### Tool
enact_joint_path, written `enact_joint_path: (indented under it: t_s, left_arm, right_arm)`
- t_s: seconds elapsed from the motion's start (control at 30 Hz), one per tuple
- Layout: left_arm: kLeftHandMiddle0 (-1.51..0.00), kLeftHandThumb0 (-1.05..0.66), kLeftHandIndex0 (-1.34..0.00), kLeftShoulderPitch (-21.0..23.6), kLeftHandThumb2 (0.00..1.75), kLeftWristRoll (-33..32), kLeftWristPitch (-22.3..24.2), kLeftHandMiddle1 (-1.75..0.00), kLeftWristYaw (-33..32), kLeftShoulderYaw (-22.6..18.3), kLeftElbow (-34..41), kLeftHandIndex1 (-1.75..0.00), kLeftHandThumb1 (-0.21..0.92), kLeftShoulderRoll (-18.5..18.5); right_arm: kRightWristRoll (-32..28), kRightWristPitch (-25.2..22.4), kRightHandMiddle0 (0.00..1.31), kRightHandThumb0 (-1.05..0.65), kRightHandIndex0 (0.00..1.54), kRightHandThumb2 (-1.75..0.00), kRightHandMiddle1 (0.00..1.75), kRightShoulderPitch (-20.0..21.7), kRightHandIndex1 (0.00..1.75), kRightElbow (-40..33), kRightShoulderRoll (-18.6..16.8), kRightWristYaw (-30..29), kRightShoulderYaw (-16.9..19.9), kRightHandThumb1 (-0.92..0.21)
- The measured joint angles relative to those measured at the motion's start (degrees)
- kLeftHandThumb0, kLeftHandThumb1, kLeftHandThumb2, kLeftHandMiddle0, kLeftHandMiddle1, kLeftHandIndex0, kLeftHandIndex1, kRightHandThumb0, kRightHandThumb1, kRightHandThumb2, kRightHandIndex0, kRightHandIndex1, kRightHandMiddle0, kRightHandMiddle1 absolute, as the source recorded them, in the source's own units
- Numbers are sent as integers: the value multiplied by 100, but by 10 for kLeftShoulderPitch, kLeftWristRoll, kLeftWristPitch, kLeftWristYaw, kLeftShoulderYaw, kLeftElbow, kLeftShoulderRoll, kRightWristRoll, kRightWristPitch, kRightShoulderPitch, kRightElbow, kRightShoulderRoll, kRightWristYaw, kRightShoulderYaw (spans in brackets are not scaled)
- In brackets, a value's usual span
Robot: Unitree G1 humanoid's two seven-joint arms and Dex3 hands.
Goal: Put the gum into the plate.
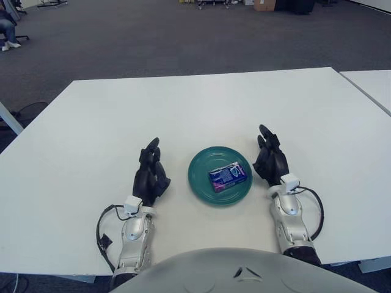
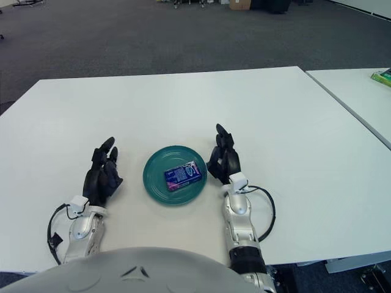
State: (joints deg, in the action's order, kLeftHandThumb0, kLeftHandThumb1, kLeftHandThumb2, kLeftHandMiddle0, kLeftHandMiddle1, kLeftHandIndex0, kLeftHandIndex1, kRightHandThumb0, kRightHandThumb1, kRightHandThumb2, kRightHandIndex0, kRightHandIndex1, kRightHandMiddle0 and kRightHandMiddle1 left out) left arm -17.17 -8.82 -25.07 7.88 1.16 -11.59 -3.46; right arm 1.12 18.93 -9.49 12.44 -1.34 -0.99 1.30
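Note:
A blue gum pack [image 1: 227, 176] lies inside the green plate [image 1: 200, 163] on the white table, near the front middle. My left hand [image 1: 151, 173] shows to the left of the plate, fingers relaxed and empty. My right hand [image 1: 269, 157] shows just right of the plate, close to its rim, fingers relaxed and empty. The gum also shows in the right eye view [image 2: 182, 174], lying in the plate [image 2: 156, 170].
The white table [image 1: 201, 104] stretches far behind the plate. A second white table [image 1: 372, 82] stands at the right, with a green item [image 2: 382, 76] on it. Grey carpet lies beyond.

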Motion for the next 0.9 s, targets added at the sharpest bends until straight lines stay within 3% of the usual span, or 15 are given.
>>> enact_joint_path:
  t_s: [0.5,0.9]
  left_arm:
    - [-36,-89,-3,47,91,-90,-4,-3,126,-37,-40,-92,92,-10]
    - [-42,-94,-4,48,89,-105,-1,-5,145,-50,-38,-92,92,-19]
  right_arm:
    - [-1,15,0,-72,14,-98,32,-24,1,-17,11,-11,18,-92]
    - [-1,32,0,-74,13,-98,32,-26,0,-16,12,-8,18,-92]
